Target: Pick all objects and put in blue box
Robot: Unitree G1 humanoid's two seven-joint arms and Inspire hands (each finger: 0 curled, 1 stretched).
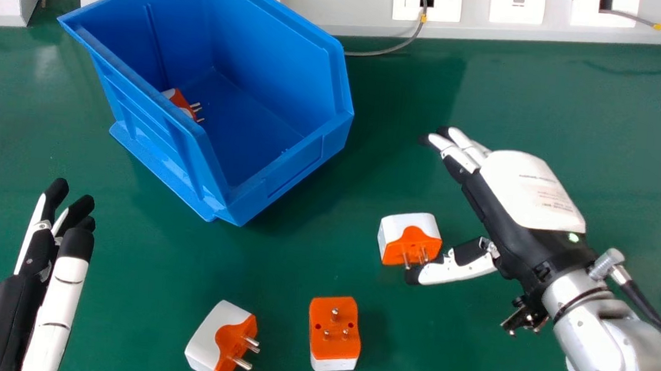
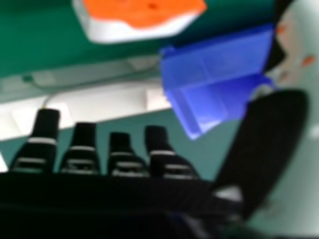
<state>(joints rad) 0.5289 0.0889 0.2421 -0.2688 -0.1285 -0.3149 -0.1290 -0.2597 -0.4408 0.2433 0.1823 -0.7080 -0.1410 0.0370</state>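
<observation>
Adapter point(image 1: 410, 239) on desk point(image 1: 446, 360), right by our right hand's point(image 1: 528, 189) thumb; fingers & thumb apart.
We've got it sitting white side away from us, prongs toward us, thumb tip at the prongs; can't tell if touching. Our right hand's fingers are straight, palm down, pointing fwd past it. Nearer us: 2nd adapter point(image 1: 335, 330), prongs up, & to its left a 3rd adapter point(image 1: 215, 341), prongs facing right, well apart from each other. Our left hand point(image 1: 9, 307) is off to the far left, fingers extended, nothing held. Blue box point(image 1: 163, 131) stands beyond, left of ctr, w/ orange-&-white plug bits point(image 1: 181, 102) inside, part hidden by its wall, count unclear. Behind: wall sockets point(image 1: 517, 4) & gray cable point(image 1: 403, 45).
</observation>
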